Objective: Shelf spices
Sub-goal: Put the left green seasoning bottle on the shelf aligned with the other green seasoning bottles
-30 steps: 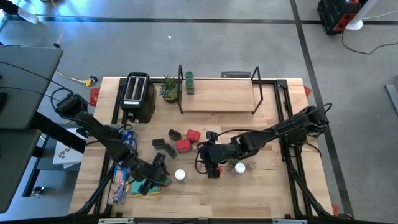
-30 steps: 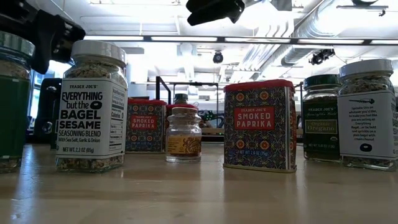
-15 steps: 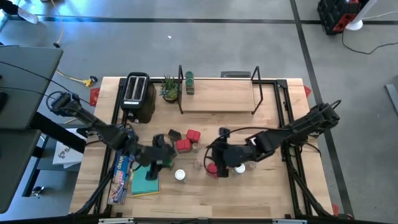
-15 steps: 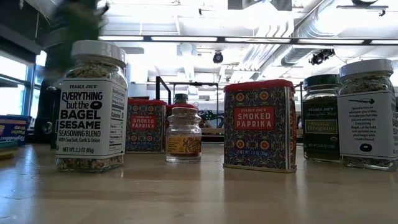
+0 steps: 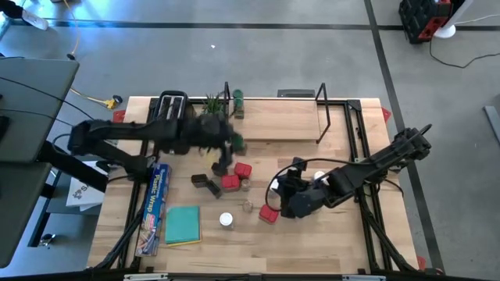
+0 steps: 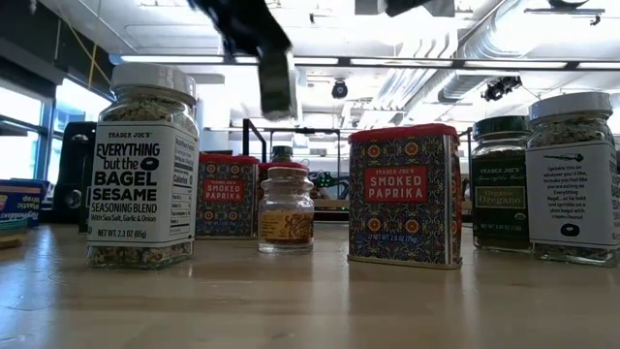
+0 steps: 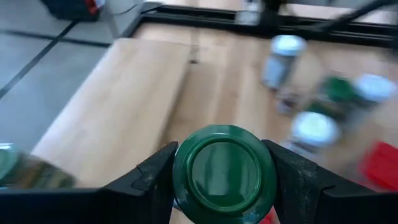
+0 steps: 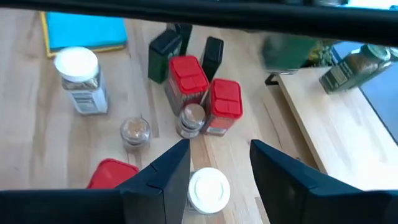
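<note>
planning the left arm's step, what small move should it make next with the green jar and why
Probably carry on over the shelf and lower: the left gripper holds the green-lidded jar between its fingers, above the table near the shelf's left end, where one jar stands already.

Left pincer (image 5: 231,145) and its green-lidded jar (image 7: 224,171) blurred.

Overhead looks straight down; low view level, close behind spices (image 6: 404,194)
</note>
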### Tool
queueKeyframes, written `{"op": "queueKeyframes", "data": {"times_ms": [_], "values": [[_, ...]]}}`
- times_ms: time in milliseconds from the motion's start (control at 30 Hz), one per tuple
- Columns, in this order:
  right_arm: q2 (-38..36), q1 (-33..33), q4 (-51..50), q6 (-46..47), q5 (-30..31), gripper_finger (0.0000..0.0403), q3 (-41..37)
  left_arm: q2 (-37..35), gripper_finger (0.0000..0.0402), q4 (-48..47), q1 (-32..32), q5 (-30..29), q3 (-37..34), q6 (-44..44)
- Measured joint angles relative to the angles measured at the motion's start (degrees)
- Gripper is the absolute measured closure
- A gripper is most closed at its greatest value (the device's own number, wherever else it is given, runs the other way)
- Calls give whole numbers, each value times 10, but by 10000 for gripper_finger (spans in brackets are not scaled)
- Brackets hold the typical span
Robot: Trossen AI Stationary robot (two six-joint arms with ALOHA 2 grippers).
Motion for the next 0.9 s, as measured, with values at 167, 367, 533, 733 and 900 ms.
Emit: {"op": "queueKeyframes", "data": {"times_ms": [167, 367, 533, 733, 900], "values": [[0, 0, -3, 14, 0, 240, -12, 56, 206, 31, 100, 56, 0, 13], [0, 0, -2, 15, 0, 240, -12, 113, 206, 52, 148, 67, 0, 35], [0, 0, 0, 15, 0, 240, -12, 133, 188, 62, 163, 46, 0, 36], [0, 0, 1, 15, 0, 240, -12, 143, 176, 80, 177, 36, 0, 38], [0, 0, 5, 15, 0, 240, -12, 147, 177, 81, 184, 34, 1, 38]]}}
